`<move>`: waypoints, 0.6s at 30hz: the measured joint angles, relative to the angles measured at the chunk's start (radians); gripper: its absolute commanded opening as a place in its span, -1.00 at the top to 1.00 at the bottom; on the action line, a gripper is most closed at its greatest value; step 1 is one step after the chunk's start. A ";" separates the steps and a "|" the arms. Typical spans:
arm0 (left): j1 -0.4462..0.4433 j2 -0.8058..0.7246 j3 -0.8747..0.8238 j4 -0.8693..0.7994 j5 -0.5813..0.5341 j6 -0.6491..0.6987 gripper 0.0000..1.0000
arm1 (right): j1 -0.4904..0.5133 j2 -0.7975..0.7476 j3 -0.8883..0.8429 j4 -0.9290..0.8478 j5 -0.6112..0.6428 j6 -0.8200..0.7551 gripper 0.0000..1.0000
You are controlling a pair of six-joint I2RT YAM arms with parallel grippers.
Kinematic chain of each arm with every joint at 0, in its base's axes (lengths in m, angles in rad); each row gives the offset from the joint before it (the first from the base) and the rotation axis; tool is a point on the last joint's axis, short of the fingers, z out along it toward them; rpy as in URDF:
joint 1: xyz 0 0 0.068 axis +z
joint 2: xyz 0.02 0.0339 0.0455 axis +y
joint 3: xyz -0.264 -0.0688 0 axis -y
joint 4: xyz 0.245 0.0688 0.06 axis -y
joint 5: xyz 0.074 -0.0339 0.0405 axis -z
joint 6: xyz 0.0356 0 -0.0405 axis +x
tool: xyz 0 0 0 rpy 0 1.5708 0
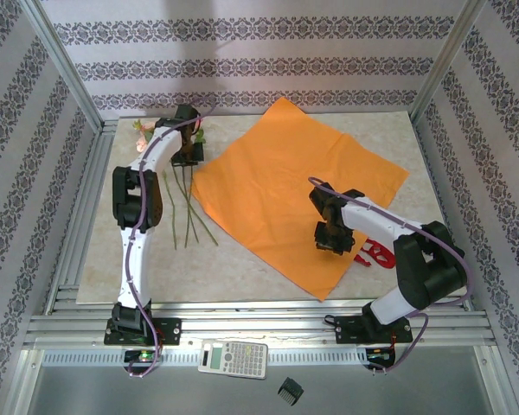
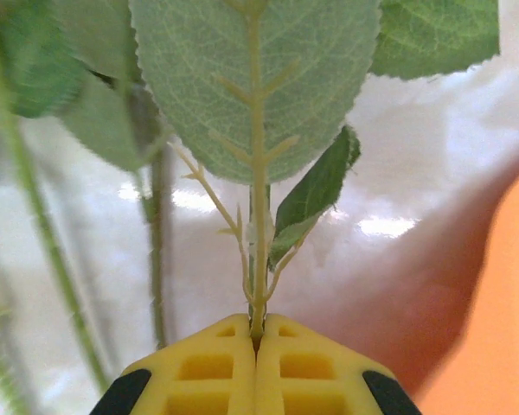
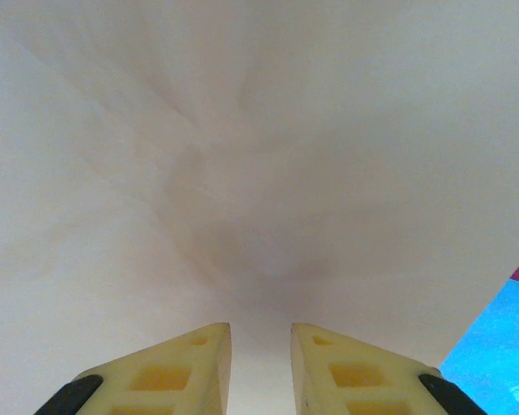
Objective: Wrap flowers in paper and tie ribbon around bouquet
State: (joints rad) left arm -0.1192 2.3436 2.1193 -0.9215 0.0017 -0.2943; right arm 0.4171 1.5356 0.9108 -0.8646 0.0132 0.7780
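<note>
1. Lying just left of the paper (image 1: pixel 285 186), the flowers (image 1: pixel 140 131) are held by one thin stem (image 2: pixel 258 294) in our tightly clamped left gripper (image 2: pixel 258 335); the rest may stay behind.
2. Our right gripper (image 3: pixel 259 350), slightly parted and empty above the paper, might snag it.

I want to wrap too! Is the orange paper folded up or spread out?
Spread out. The paper lies flat on the table, flowers beside it.
</note>
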 measured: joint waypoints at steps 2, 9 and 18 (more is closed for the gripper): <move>-0.005 -0.057 0.000 -0.014 -0.018 -0.001 1.00 | 0.000 0.000 0.013 0.001 0.000 -0.001 0.48; -0.019 -0.260 -0.018 0.036 0.117 -0.106 1.00 | -0.003 0.020 0.019 0.058 -0.056 -0.023 0.47; -0.239 -0.192 -0.119 0.617 0.423 -0.439 1.00 | -0.045 0.010 0.008 0.124 -0.144 -0.018 0.44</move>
State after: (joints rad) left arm -0.3580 2.1517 1.9999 -0.3042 0.4244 -0.7334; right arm 0.3717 1.5459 0.9192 -0.7403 -0.1307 0.7597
